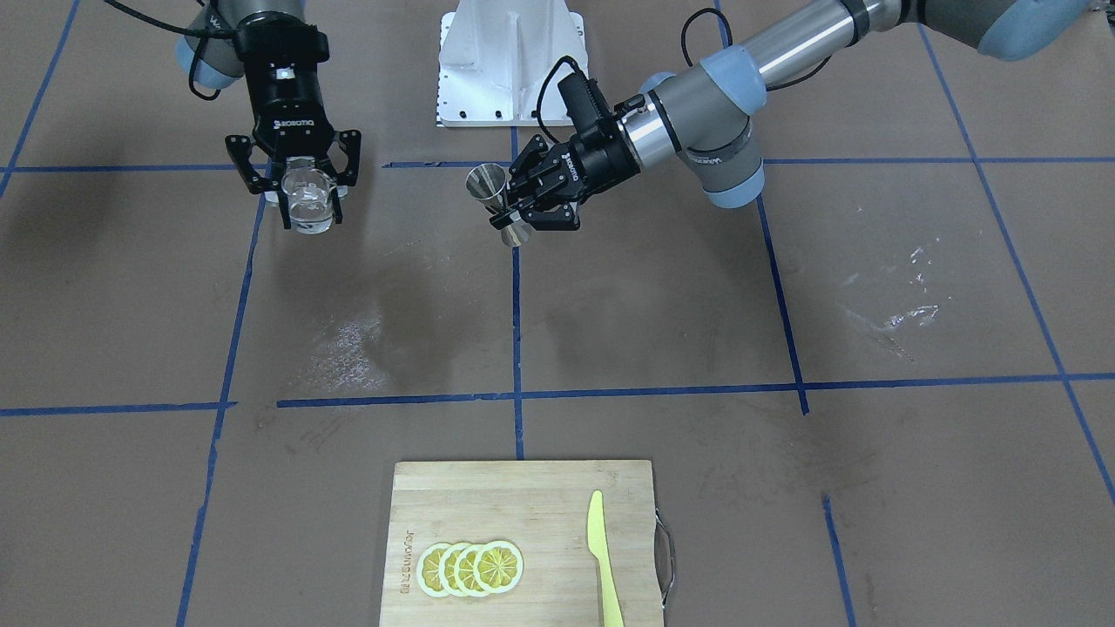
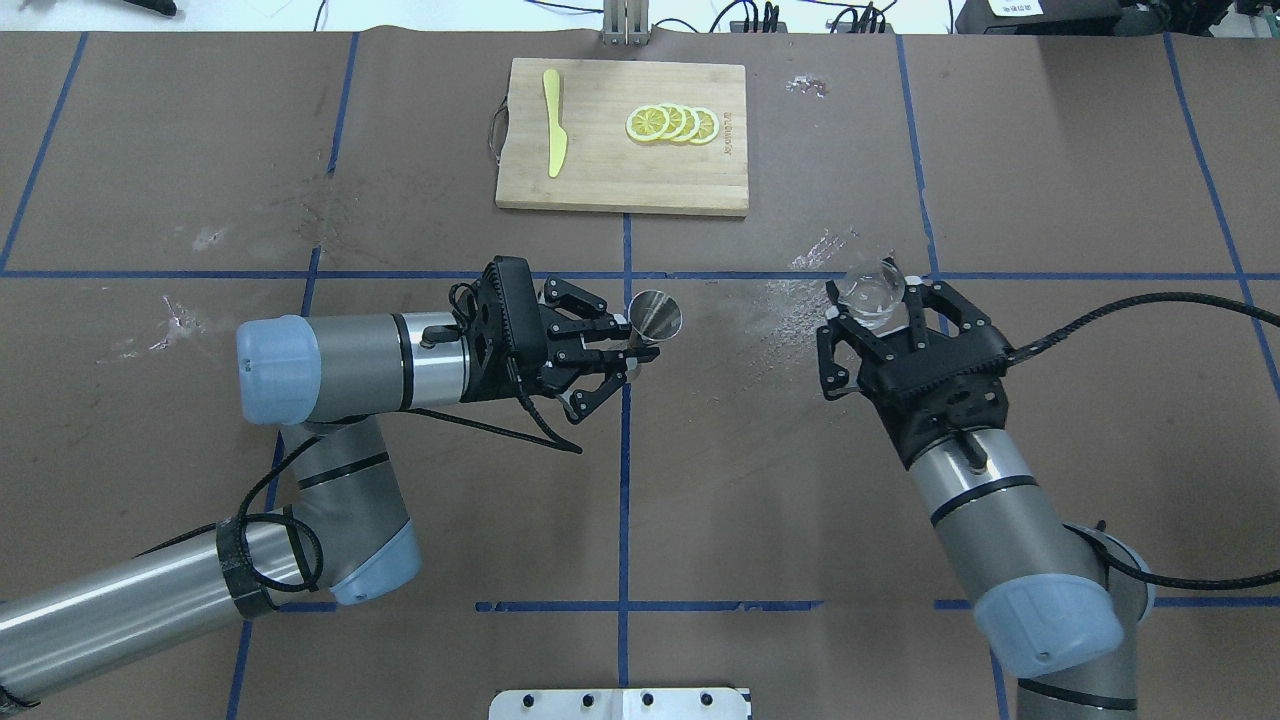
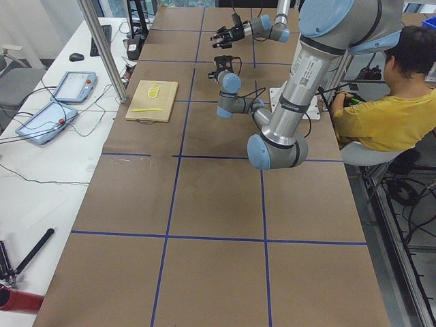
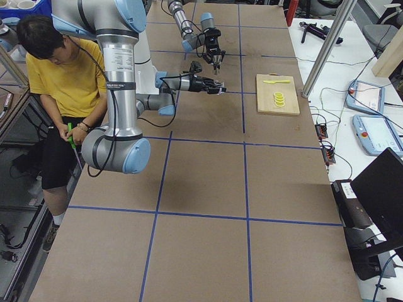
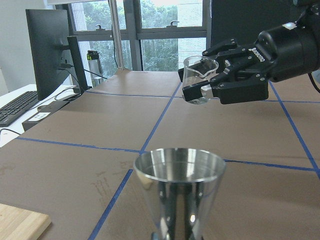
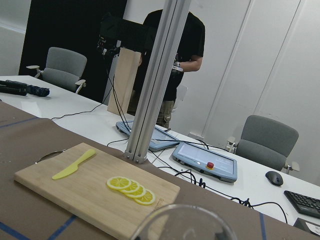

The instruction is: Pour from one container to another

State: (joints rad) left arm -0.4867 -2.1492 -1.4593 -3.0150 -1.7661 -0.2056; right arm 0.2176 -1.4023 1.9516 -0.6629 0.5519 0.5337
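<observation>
closest to the left wrist camera stands the metal jigger (image 5: 179,190), its open upper cone filling the bottom of that view and upright. left tool (image 2: 630,345) is clamped narrow on the jigger's waist and holds it clear of the counter (image 2: 700,480), just over the central blue tape line. the arm reaches in almost level with the surface.

right tool (image 2: 880,310) grips the clear measuring cup (image 2: 872,293) between its fingers, jaws closed on the cup's sides. the cup is raised above the counter, roughly upright, spout rim uppermost. whether it holds liquid cannot be told. cup and jigger are well apart, at about the same depth from the robot, the cup on the robot's right side.

at the counter's far edge lies a wooden cutting board (image 1: 523,505). on it sit four overlapping lemon slices (image 1: 470,568) and, apart from them, a yellow knife (image 1: 601,557). pale smeared patches mark the brown covering between the two tools.
</observation>
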